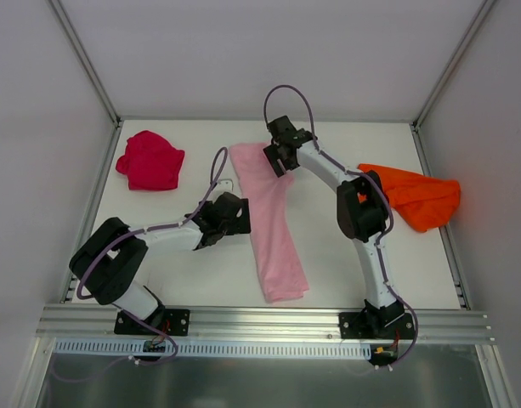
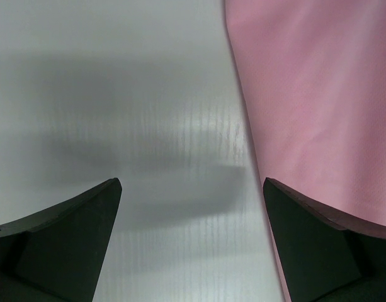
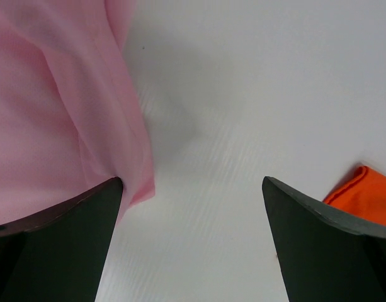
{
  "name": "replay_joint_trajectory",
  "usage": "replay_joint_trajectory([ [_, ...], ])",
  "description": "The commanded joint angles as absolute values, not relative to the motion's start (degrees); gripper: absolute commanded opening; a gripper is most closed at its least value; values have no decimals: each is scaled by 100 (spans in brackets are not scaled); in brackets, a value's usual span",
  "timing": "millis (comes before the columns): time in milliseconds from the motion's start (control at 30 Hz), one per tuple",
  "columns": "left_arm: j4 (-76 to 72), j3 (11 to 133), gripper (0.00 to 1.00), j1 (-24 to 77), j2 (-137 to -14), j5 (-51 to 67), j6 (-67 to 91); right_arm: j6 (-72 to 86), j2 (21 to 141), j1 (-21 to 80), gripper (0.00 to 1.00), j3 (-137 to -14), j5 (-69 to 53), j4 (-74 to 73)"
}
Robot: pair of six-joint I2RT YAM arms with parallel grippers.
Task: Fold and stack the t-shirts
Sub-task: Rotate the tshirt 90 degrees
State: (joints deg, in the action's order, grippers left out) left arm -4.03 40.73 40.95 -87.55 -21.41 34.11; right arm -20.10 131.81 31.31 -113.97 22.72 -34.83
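The light pink t-shirt [image 1: 273,229] lies as a long narrow strip down the middle of the white table [image 1: 192,272]. The crimson t-shirt [image 1: 150,160] sits crumpled at the far left, and the orange t-shirt [image 1: 417,197] is bunched at the right edge. My left gripper [image 1: 232,214] hovers open at the strip's left edge. In the left wrist view that gripper [image 2: 191,182] has bare table between its fingers and pink cloth [image 2: 318,107] on the right. My right gripper [image 1: 280,157] is open over the strip's far end. In the right wrist view, pink cloth [image 3: 54,113] lies by the right gripper's [image 3: 193,179] left finger and orange cloth [image 3: 363,192] shows at the lower right.
Grey walls close in the table on the left, right and back. An aluminium rail [image 1: 260,321] runs along the near edge, where both arm bases are bolted. Purple cables loop above each wrist.
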Motion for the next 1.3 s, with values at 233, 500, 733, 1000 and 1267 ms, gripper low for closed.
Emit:
replay_joint_trajectory([
  [233, -466, 4245, 99, 4588, -8930, -2435, 3630, -1661, 12551, 3050, 100, -11418, 2850, -3042],
  [500, -528, 4639, 99, 4807, -9193, -2391, 3455, -1731, 12270, 2962, 100, -11373, 1319, -3128],
  [733, 1006, 6317, 99, 5212, -10527, -3145, 3331, -1819, 11840, 2953, 100, -11066, 1354, -3173],
  [1000, 2354, 7163, 99, 5291, -11347, -3646, 3997, -1837, 10961, 2918, 100, -10407, 1705, -2927],
  [1267, 3857, 7339, 99, 5274, -11224, -4236, 4903, -1775, 10478, 2874, 100, -10336, 1977, -2944],
])
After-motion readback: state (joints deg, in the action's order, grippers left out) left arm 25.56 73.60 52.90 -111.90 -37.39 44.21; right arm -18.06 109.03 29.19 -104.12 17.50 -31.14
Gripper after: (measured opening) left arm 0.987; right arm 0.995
